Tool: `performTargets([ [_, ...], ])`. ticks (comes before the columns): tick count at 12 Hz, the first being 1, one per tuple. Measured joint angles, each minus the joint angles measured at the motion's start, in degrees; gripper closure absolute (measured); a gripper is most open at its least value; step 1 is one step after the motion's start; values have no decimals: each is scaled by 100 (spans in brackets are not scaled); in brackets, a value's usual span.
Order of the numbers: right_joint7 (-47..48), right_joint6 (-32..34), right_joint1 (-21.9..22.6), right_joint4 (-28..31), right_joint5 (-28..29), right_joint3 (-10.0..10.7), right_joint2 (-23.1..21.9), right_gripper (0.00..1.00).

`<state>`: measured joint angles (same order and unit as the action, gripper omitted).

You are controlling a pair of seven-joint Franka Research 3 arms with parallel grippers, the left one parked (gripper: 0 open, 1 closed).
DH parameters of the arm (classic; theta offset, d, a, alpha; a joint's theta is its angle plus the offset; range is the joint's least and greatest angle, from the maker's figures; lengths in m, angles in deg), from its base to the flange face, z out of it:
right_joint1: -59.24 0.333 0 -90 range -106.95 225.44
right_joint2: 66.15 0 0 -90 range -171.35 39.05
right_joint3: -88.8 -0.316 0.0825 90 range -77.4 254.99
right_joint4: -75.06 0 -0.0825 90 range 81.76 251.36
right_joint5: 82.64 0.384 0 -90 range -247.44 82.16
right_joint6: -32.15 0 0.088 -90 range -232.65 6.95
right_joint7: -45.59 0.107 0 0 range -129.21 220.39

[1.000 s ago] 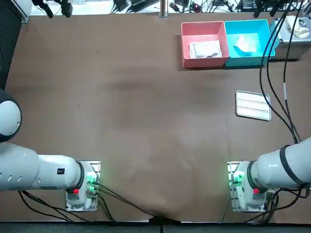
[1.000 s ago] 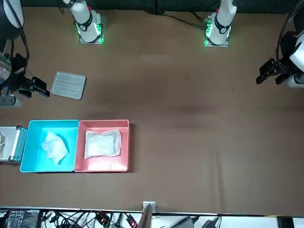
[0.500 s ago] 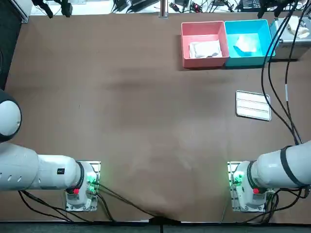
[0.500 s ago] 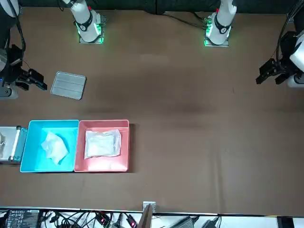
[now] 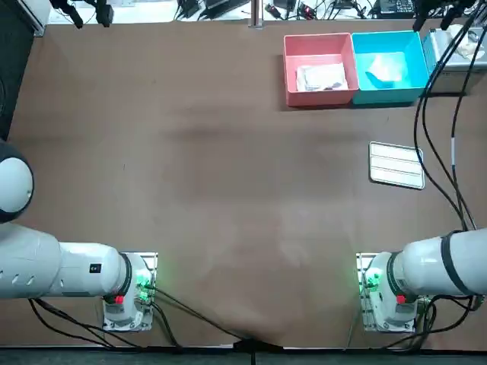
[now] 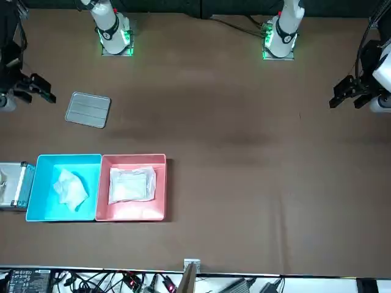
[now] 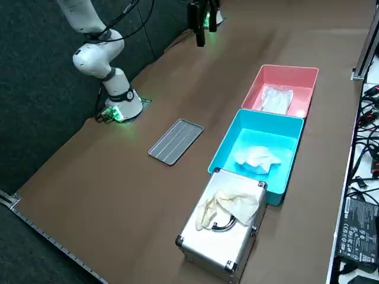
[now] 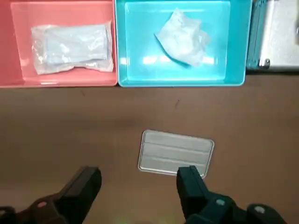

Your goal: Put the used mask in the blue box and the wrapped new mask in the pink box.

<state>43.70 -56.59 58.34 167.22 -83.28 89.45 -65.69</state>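
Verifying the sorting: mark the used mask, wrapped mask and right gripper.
used mask (image 8: 183, 37), right wrist view, crumpled middle, in the blue box (image 8: 238, 46)
wrapped mask (image 8: 72, 46), right wrist view, wrapper centre, in the pink box (image 8: 60, 80)
right gripper (image 8: 138, 176), right wrist view, midway between open fingertips, near the grey tray (image 8: 175, 149)

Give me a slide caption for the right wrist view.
Open tool above the table near a grey tray; used mask in blue box, wrapped mask in pink box.
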Motion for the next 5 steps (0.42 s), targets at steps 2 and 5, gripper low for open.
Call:
performTargets([
  [2,6,2,189,320,0,175,-300,0],
  [5,158,1,286,573,0,221,-534,0],
])
